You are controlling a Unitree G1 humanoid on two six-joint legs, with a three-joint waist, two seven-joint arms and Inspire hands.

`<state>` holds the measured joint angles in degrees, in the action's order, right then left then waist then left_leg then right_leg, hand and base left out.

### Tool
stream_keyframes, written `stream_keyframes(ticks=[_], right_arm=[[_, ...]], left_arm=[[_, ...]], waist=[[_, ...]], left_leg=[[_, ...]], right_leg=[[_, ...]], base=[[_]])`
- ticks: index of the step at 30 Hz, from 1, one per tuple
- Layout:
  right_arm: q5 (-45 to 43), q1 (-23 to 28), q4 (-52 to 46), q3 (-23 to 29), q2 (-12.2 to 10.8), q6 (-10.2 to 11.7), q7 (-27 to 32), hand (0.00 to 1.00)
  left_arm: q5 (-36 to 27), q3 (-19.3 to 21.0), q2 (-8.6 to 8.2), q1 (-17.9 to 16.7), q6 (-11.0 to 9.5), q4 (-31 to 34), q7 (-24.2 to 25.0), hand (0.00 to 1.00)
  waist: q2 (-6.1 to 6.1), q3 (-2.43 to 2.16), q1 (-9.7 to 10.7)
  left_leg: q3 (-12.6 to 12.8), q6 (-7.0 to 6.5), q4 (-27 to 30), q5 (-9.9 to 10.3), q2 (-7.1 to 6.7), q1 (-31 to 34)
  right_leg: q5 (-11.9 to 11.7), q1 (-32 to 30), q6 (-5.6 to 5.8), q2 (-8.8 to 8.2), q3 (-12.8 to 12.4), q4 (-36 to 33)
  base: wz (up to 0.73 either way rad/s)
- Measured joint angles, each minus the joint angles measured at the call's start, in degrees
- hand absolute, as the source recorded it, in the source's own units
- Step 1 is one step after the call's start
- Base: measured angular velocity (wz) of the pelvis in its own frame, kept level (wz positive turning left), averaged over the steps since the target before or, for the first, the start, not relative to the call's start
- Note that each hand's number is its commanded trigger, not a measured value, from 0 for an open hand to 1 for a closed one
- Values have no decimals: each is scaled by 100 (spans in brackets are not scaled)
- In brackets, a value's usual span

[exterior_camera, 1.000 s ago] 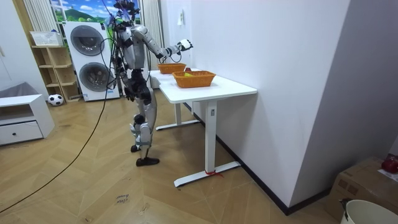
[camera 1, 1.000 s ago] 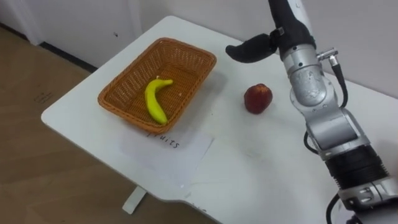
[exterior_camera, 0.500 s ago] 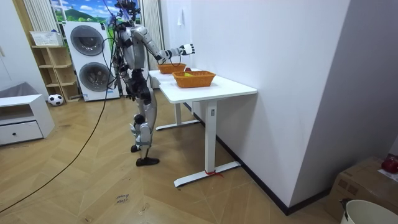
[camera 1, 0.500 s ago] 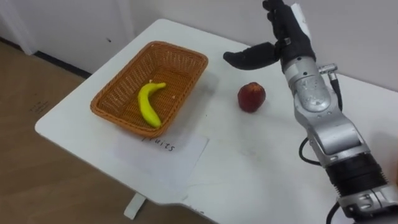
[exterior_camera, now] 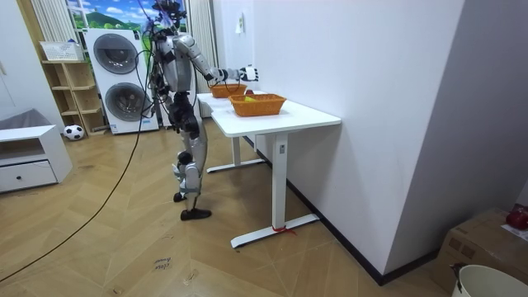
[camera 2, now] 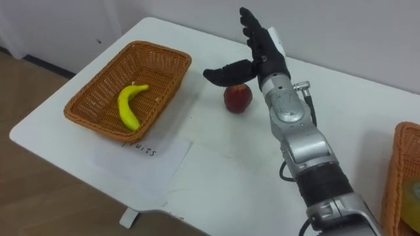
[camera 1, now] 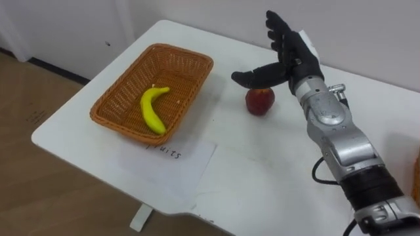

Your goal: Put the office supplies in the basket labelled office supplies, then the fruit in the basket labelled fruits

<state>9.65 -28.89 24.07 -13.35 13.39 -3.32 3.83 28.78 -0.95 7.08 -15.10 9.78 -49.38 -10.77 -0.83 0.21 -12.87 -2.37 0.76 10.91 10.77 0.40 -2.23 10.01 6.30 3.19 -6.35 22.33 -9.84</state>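
The apple (camera 1: 260, 101) is sitting on the white table (camera 1: 262, 183), out in the open, just right of the fruit basket (camera 1: 190, 62) and not in it. Your right hand (camera 1: 292, 59) is hovering right over that apple: released, fingers (camera 1: 279, 29) straight and fanned toward the far wall, thumb (camera 1: 252, 77) stretching out to the left across the top of the fruit. Whether the thumb is touching the apple's skin, you cannot tell from here. Nothing is being gripped.

Left of the apple, the wicker basket is holding a single banana (camera 1: 151, 110), lying along its floor. A white sheet of paper (camera 1: 177, 164) with handwriting is lying flat at the basket's near edge, running toward the table's near rim. Far off to the right, the rim of a second wicker basket (camera 2: 405, 164) is peeking in at the table's right end, well apart from the apple.

In the room view you are standing at the table's far end, on the room view's left, with the right arm reaching out over the tabletop. The table is standing against a plain white wall (exterior_camera: 355, 82) on a herringbone wood floor (exterior_camera: 124, 239). Behind you two stacked washing machines (exterior_camera: 115, 74) are showing, with a small shelf unit (exterior_camera: 70, 95) and a ball (exterior_camera: 73, 131) beside them, and a low white cabinet (exterior_camera: 29, 157) at the room view's left. A cardboard box (exterior_camera: 483, 243) is sitting at the lower right corner.
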Motion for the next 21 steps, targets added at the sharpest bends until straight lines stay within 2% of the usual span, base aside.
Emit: stream_keyframes(ticks=[10,21], right_arm=[[0,0,418,-1,-5,-1,-29,0],[-2,3,441,-1,-4,0,-16,0]], left_arm=[[-115,-59,-20,-29,8,-96,-30,0],[-234,-172,-36,-78,7,-130,1,0]], waist=[[11,0,-18],[8,1,-2]], left_leg=[[10,0,32,0,-2,116],[9,-1,33,-1,-3,133]], right_leg=[[-3,-121,-3,-2,-22,4],[-3,-131,-3,-5,-13,7]], base=[[0],[0]])
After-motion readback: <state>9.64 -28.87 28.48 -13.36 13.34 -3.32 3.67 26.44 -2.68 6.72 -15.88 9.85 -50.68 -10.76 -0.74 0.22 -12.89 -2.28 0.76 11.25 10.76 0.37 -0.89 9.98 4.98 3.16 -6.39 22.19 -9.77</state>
